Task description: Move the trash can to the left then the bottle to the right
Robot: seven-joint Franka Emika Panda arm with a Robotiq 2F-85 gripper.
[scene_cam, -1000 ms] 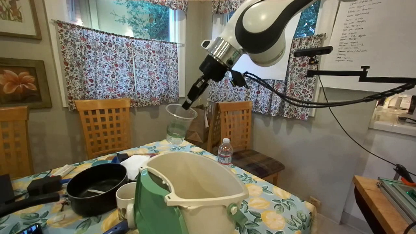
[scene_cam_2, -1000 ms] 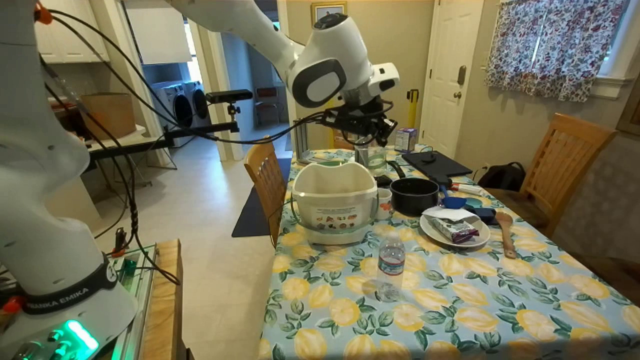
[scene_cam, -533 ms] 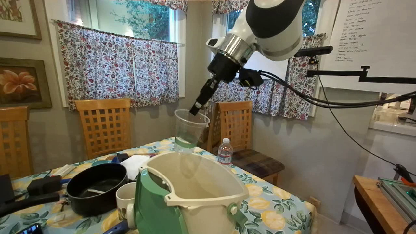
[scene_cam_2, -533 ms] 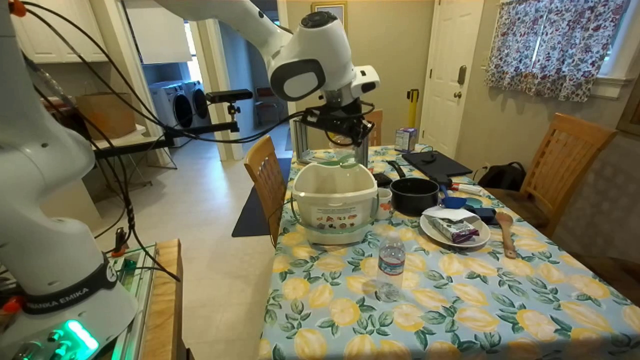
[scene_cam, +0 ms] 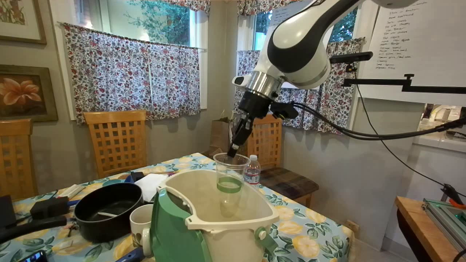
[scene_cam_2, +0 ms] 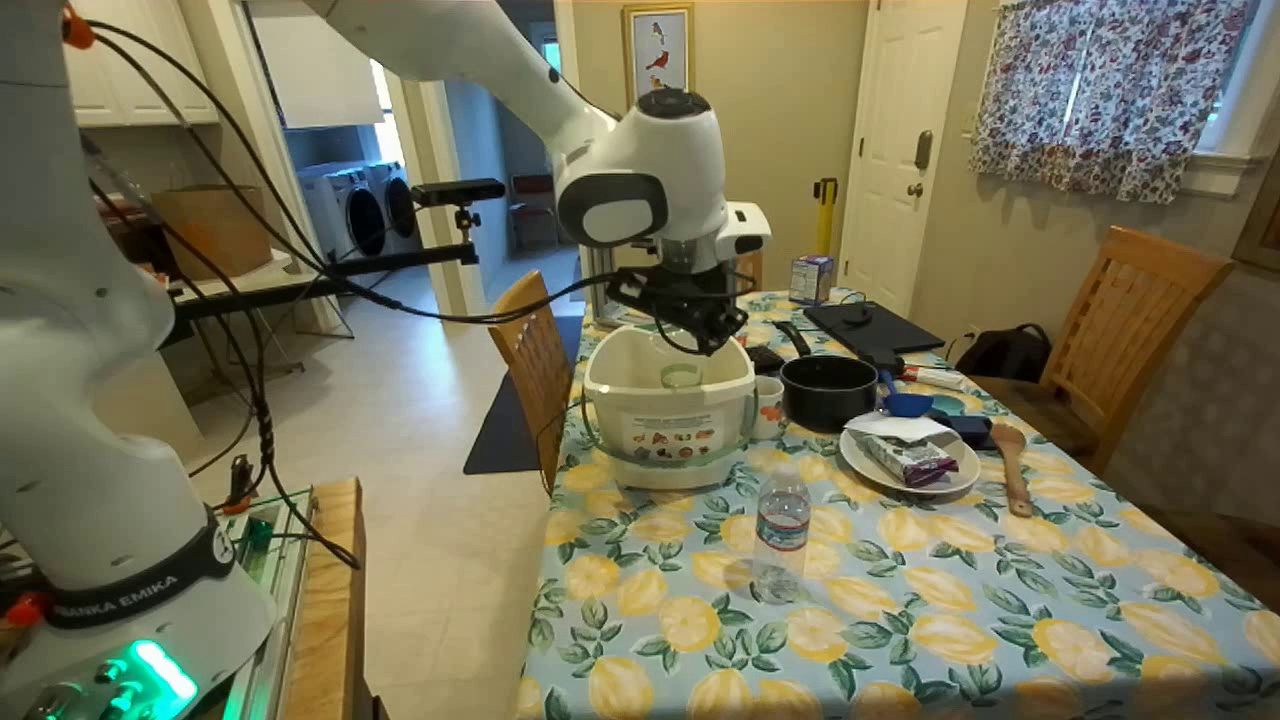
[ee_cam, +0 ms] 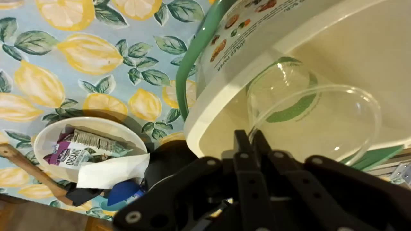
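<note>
Gripper [ee_cam: 249, 134]: pressed together, pinching the rim of the clear cup [scene_cam: 229, 183].
Cup: its lower part hangs inside the trash can [scene_cam_2: 670, 430]. Putting it in looks like the step in hand, though the task names no cup. It doesn't touch the bottom yet.
Trash can: standing on the lemon tablecloth [scene_cam_2: 860, 620], just beside the mug [scene_cam: 141, 218], with nothing gripping it. I can't tell if its move to the left is done.
Bottle [scene_cam_2: 783, 530]: standing upright, apart from the trash can, with nothing gripping it. Its move to the right looks left to do.
Trash can's stuff: smooth, hard, cream plastic with green parts and a wide oval rim.
Bottle's stuff: clear plastic, pale cap, red and blue label.
Cup's stuff: thin, round, see-through, with a green band.
Pan [scene_cam: 109, 231]: black, round and deep.
</note>
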